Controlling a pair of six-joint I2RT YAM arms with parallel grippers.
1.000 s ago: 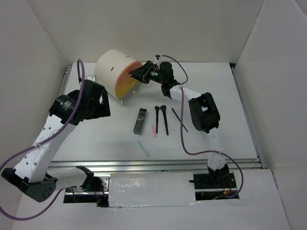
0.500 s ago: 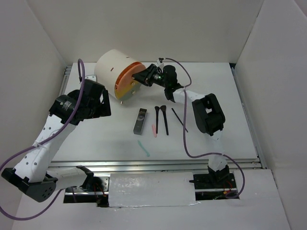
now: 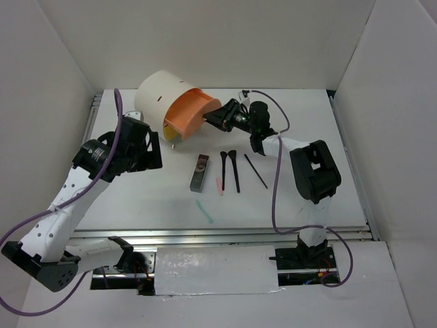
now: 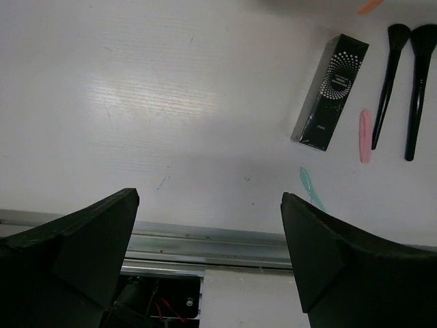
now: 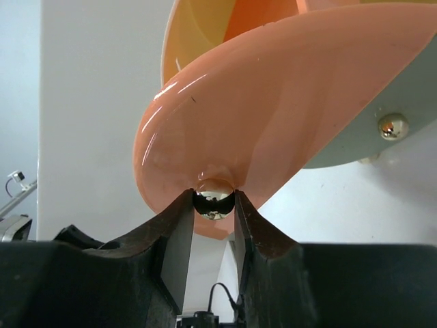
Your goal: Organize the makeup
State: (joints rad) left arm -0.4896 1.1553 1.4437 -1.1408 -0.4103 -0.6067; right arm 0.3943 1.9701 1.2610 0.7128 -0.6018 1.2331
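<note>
I am pulling with my right pincer point(image 5: 214, 205), its two fingers pinching the small shiny knob point(image 5: 214, 195) of the orange drawer point(image 3: 188, 113). The drawer is now standing farther out of the cream box point(image 3: 157, 92) than a second ago, when its front was lying almost flush with the box, and my right arm is swinging off to the right of the box with it. My left pincer point(image 4: 208, 197) is spread wide and gripping nothing, hanging over bare desk point(image 3: 136, 198) on the near left of the box, shifted only slightly. The makeup is lying where it was, on the near side of the box and clear of it. The dark grey case point(image 4: 330, 91) is lying closest below the drawer, with the two brushes point(image 4: 388, 75) point(image 4: 416, 82) side by side just right of it. The thin black stick point(image 3: 255, 170) is lying farther right again. The pink stick point(image 4: 365, 136) is lying between the case and the brushes, and the teal stick point(image 4: 311, 189) is lying farthest from the box. The desk is white and matt, plain white walls point(image 3: 61, 75) are closing in three sides, and an aluminium rail point(image 4: 205, 246) is running along the edge farthest from the box. The case is showing a ring of white dots and a line of lettering too small for me to read.
</note>
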